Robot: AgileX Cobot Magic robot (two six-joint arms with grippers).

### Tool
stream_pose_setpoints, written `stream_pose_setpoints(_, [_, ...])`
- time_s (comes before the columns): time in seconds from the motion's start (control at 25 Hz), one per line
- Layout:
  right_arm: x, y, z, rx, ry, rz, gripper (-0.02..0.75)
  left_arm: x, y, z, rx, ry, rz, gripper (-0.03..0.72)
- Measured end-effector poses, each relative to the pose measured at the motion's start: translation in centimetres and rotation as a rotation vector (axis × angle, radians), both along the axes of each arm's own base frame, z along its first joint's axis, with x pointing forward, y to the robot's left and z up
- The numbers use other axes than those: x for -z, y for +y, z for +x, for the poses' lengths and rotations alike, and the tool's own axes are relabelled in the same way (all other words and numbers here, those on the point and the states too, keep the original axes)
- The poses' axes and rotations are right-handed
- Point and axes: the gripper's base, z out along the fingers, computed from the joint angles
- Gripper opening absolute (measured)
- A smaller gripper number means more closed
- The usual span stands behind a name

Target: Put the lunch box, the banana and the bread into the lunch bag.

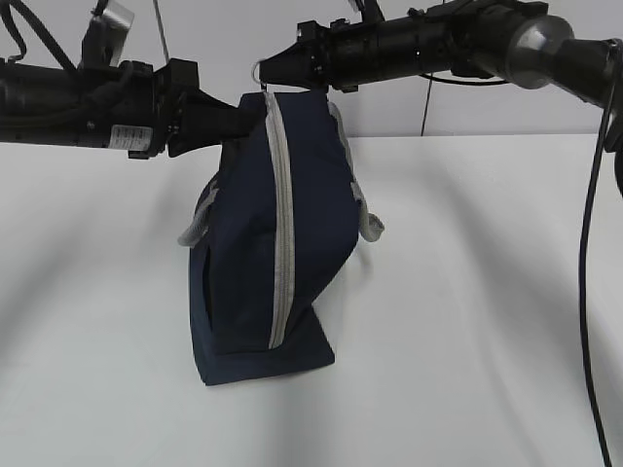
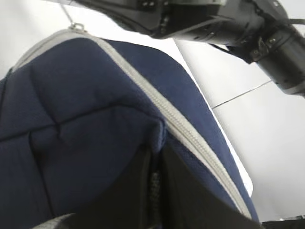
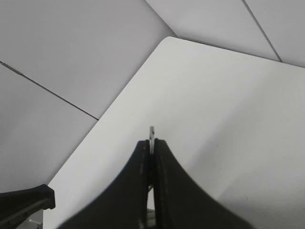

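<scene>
In the exterior view a plain white desk (image 1: 467, 292) carried the boxy navy-blue fabric lunch bag (image 1: 258, 263), which stood tall on one end near the middle, its grey zipper (image 1: 281, 224) running top to bottom and looking closed along its length; grey webbing handles (image 1: 370, 226) hung loose at both sides. Two black arms reached to its top from opposite sides, and a black cable (image 1: 588, 282) drooped down the right edge. The left tool (image 1: 238, 115) pressed against the bag's upper left corner, and the right tool (image 1: 268, 78) sat at the top end of the zipper, where a thin metal ring pull (image 1: 258, 70) showed. A small white label (image 1: 123, 136) on the left arm bore print too small to read. In the left wrist view the left tool (image 2: 155, 181) was nearly closed, pinching a fold of the navy fabric just beside the zipper, while the other arm's dark body (image 2: 224, 24) filled the top of the picture. In the right wrist view the right tool (image 3: 151, 157) was fully closed on the thin edge of the ring pull (image 3: 152, 133), with bare desk (image 3: 228, 119) and grey floor (image 3: 62, 62) beyond.
</scene>
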Motion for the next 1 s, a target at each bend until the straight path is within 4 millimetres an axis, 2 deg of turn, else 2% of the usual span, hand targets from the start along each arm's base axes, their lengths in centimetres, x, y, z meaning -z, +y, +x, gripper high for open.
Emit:
stream_pose_setpoints(0.28, [2.3, 0.1, 0.4, 0.008, 0.076, 0.017, -0.016, -1.1, 0.2, -0.4, 0.002, -0.069, 0.037, 0.026])
stream_pose_setpoints(0.48, [2.8, 0.1, 0.4, 0.005, 0.094, 0.000, -0.016, -1.7, 0.3, -0.6, 0.004, -0.105, 0.048, 0.026])
stream_pose_setpoints(1.0, [3.7, 0.0, 0.5, 0.010, 0.132, -0.018, -0.016, -1.7, 0.3, -0.6, 0.001, -0.110, 0.053, 0.026])
